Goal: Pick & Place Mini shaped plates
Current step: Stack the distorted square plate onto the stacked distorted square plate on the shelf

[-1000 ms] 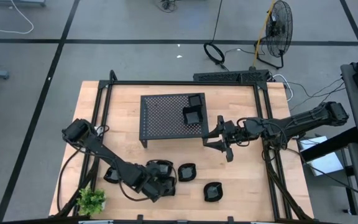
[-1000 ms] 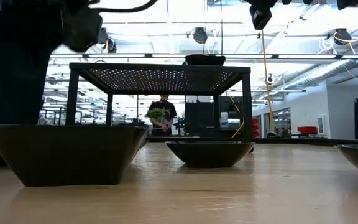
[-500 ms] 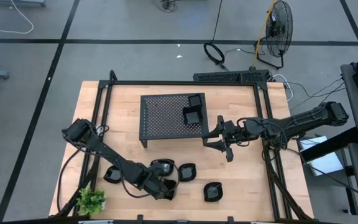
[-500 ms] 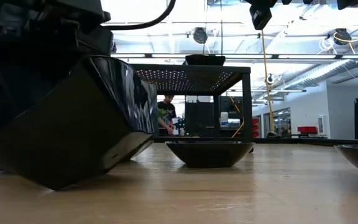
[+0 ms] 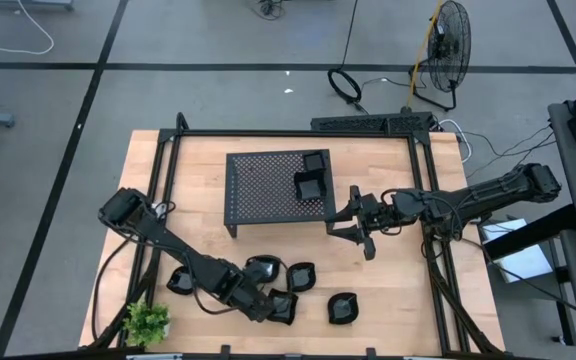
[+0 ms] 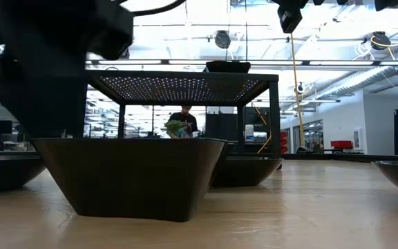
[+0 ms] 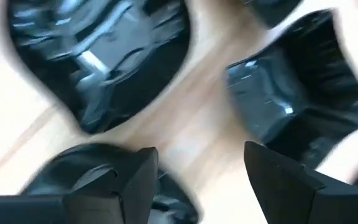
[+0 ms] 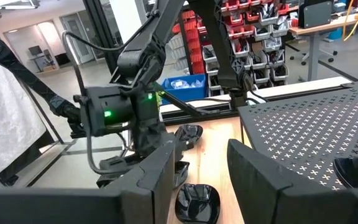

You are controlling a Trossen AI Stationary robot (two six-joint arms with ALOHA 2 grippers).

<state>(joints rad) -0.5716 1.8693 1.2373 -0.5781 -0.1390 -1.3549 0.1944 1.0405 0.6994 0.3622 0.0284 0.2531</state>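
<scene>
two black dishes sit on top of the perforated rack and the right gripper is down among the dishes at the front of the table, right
Not quite. The high view shows two dishes on the rack, but the left gripper is among the front dishes. The right gripper waits open beside the rack.

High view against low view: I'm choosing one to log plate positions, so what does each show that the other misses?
Only the high view shows the small green plant and the whole right gripper over the table. Only the low view shows a square plate's sloped side, the space under the rack, and a person behind. Both show rack and plates.
</scene>
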